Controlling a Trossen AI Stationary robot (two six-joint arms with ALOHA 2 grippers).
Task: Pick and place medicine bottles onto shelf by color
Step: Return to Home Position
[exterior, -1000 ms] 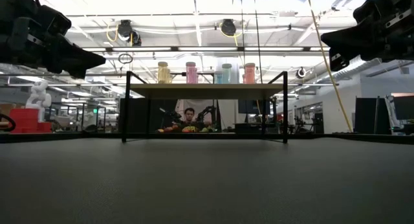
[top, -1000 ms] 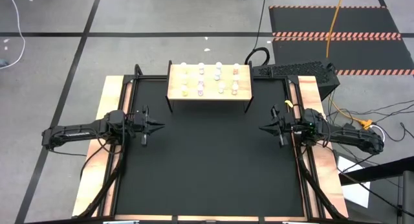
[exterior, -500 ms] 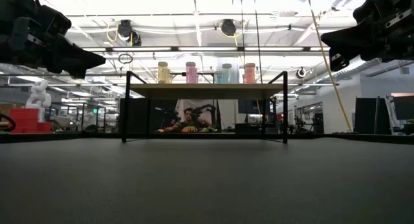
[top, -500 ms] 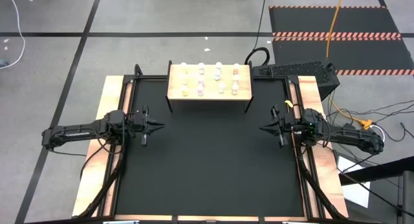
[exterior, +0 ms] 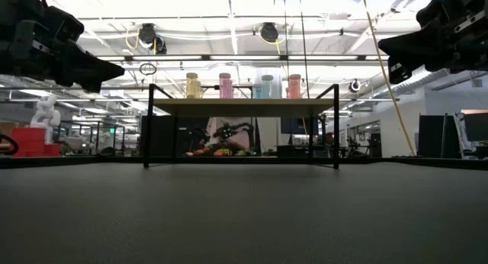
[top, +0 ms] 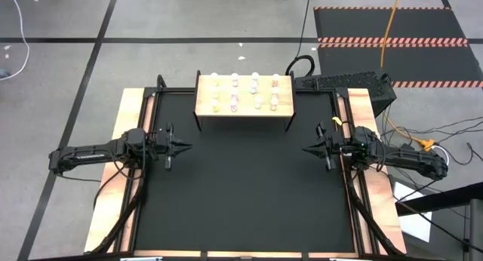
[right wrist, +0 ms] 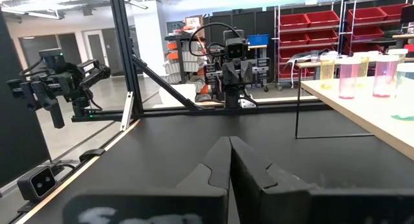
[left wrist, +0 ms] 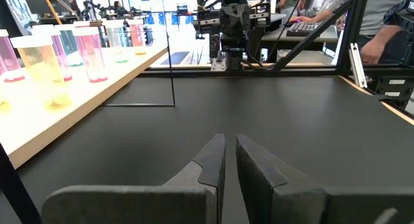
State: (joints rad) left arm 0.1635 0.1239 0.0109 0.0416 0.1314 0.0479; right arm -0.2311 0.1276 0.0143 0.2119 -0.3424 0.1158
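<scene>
High view, both arms parked: left gripper [top: 183, 148] hangs over the left edge of the black mat [top: 241, 193], right gripper [top: 306, 149] over the right edge, the two tips facing each other across it; both are well apart from the shelf [top: 244, 113]. Wrist views show each pair of fingers drawn together on nothing. The shelf stands at the far middle of the mat on thin black legs; the medicine bottles [top: 235, 81] stand upright on its top in about three rows of four, roughly twelve, and no bottle shows on the mat. Low view gives the nearest row as yellow, pink, blue-green and a warmer pink, though tints in the far rows are hard to tell. Sorting looks finished, with both arms already at rest. Hazards, as judged: the bottles are light and tall for their base, so a knock to a shelf leg or a low sweep of either arm could topple a row; a colour misplaced in the far rows would pass unnoticed.
</scene>
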